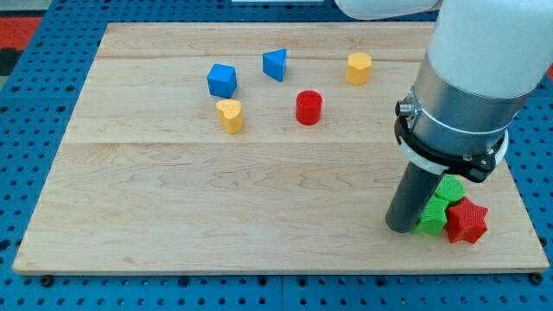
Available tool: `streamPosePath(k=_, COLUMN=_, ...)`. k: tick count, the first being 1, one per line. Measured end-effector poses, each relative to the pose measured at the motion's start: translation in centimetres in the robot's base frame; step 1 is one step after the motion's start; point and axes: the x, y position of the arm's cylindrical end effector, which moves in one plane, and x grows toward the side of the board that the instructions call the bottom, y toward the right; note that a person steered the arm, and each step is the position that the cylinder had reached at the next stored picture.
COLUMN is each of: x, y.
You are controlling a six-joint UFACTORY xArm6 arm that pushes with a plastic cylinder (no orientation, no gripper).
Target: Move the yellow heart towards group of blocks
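The yellow heart (230, 115) lies in the upper left part of the wooden board (216, 199). A blue cube (222, 80) sits just above it, a blue triangle (276, 64) further right, a red cylinder (308, 107) to its right and a yellow hexagon (359, 67) at the upper right. At the lower right a group of blocks sits together: a green block (431, 216), another green block (450, 188) and a red star (467, 222). My tip (401, 228) rests on the board, touching the left side of that group, far from the yellow heart.
The arm's wide grey and white body (471, 78) fills the view's upper right and hides part of the board there. The board's right edge (525, 207) is close to the group. Blue perforated table surrounds the board.
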Motion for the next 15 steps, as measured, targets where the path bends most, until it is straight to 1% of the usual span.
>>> streamPosePath(k=1, x=-0.2, y=-3.8)
streamPosePath(k=2, x=-1.2, y=-8.1)
streamPosePath(k=3, x=-3.7, y=-13.2)
streamPosePath(k=5, x=-10.7, y=-22.0)
streamPosePath(k=6, x=-14.5, y=-25.6)
streamPosePath(k=7, x=-16.7, y=-26.3)
streamPosePath(k=8, x=-17.7, y=-23.1)
streamPosePath(k=9, x=-17.8, y=-19.7)
streamPosePath(k=11, x=-16.4, y=-14.2)
streamPosePath(k=12, x=-15.4, y=-11.7)
streamPosePath(k=15, x=-9.7, y=-9.7)
